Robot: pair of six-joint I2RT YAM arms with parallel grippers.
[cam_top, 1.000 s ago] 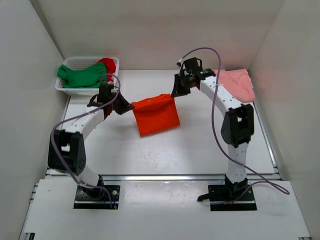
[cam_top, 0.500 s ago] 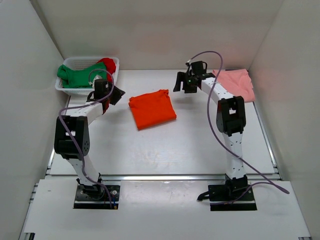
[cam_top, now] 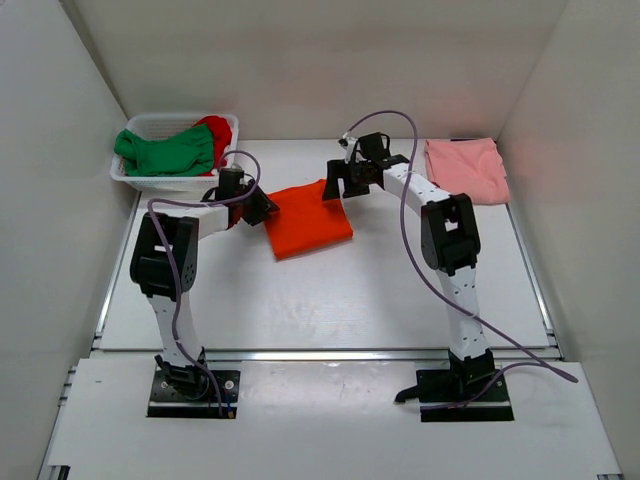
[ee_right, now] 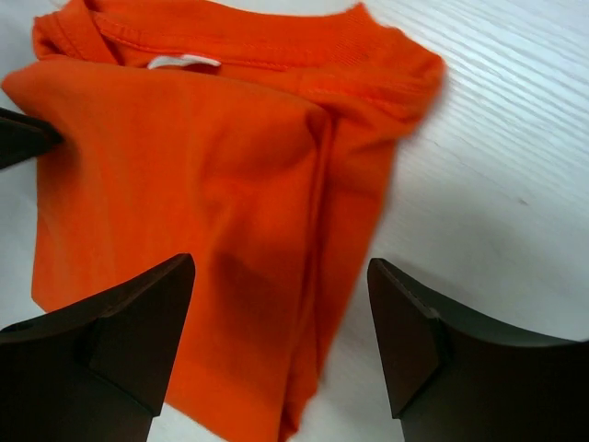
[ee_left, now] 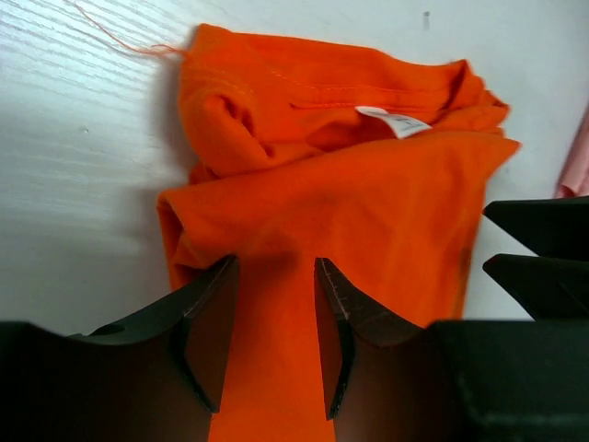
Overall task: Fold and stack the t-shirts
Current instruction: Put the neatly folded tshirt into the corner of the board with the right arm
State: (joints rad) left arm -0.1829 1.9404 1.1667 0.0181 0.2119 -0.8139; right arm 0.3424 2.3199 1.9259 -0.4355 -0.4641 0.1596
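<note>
Lying flat on the white table [cam_top: 400, 290], nearer its far edge: the bright orange cloth t-shirt [cam_top: 308, 218], folded. At its left side the left gripper [ee_left: 274, 267], fingers apart, cloth beneath. Over its far right part the right gripper [ee_right: 281, 267], fingers wide apart. Neither clamps anything. Judged light, limp, layers prone to slip; pinch all layers at a folded edge. The pale salmon pink t-shirt [cam_top: 465, 170] sits at the far right corner.

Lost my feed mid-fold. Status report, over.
Left gripper open, right gripper open, both low over the orange t-shirt. Shirt folded, flat on table, not held. Nothing in the way.
</note>
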